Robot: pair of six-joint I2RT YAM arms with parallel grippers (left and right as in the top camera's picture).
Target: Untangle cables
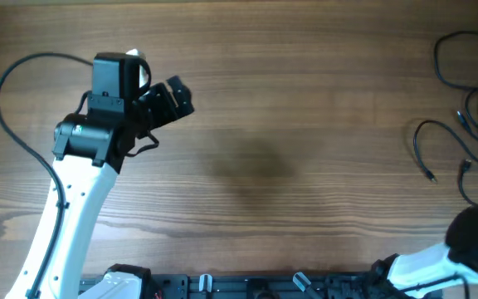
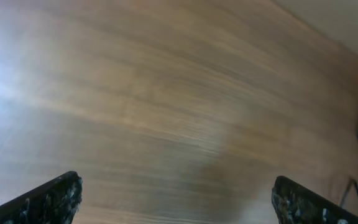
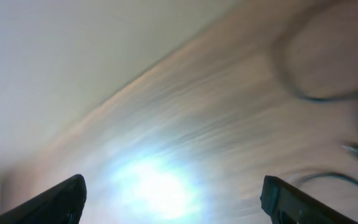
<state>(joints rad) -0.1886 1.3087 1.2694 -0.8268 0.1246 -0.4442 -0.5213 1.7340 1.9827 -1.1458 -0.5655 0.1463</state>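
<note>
The cables (image 1: 463, 120) lay loose at three o'clock on the wooden table (image 1: 289, 166). Light, limp and probably slippery, they looked best pinched near a plug. The left gripper (image 2: 176, 199) and right gripper (image 3: 173, 199) both gaped empty.

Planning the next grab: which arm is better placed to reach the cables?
Right, probably. The cables lie at the right edge of the table beside the right arm, whose open right gripper faces them; the left gripper is far across.
</note>
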